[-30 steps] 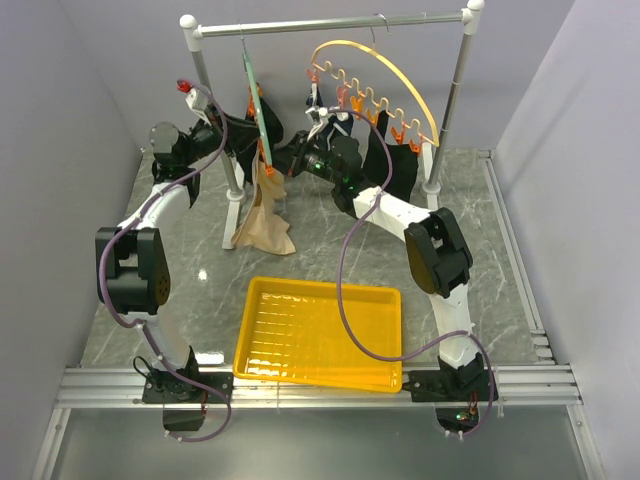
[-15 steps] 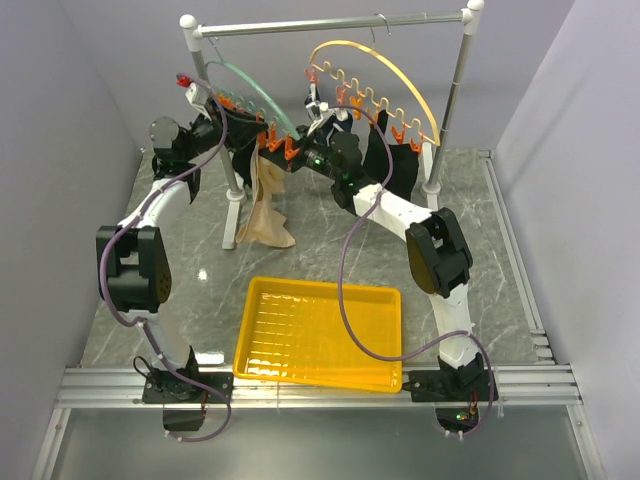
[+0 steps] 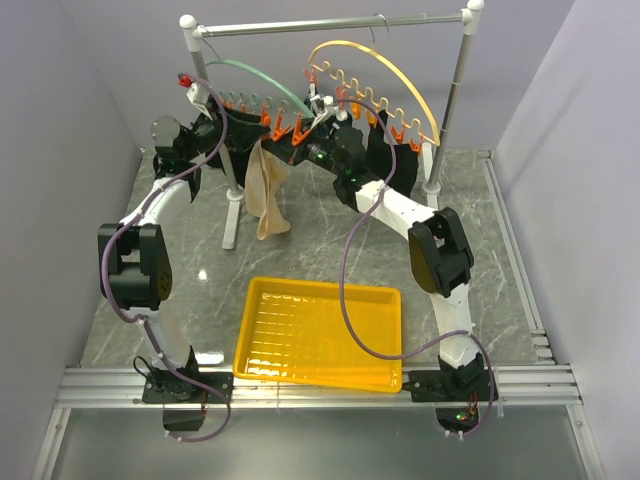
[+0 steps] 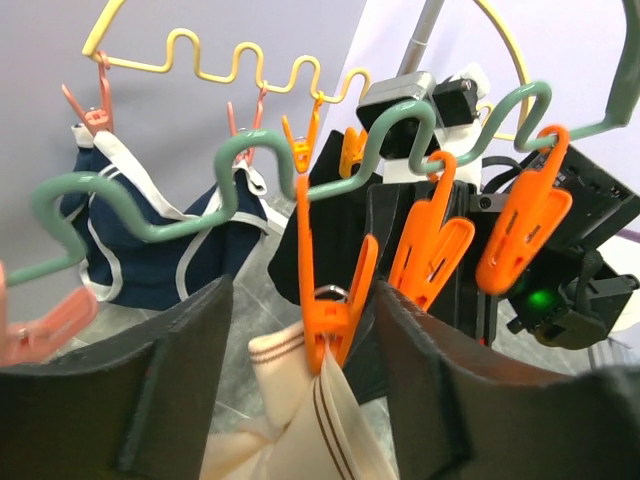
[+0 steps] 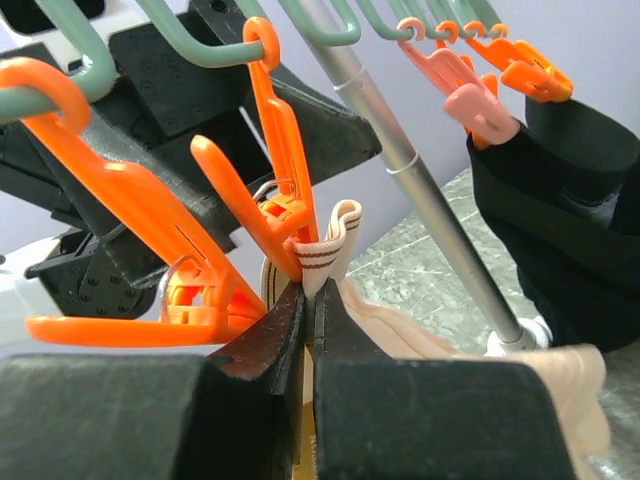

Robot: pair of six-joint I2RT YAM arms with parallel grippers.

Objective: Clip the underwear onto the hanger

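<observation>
One orange plastic clip (image 4: 325, 310) pinches the soft beige underwear (image 4: 300, 440).

A yellow tray (image 3: 300, 345) lies on the table (image 3: 510, 280) below a rack (image 3: 300, 27) bearing a yellow hanger (image 3: 345, 43).

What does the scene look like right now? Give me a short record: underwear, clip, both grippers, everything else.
underwear: beige, hanging from the green hanger
orange clip: closed on the waistband
left gripper: open, one finger on each side of that clip, clear of it
right gripper: shut, apparently pinching the waistband just under the clip
yellow hanger: dark garments clipped to it
yellow tray: nothing in it
</observation>
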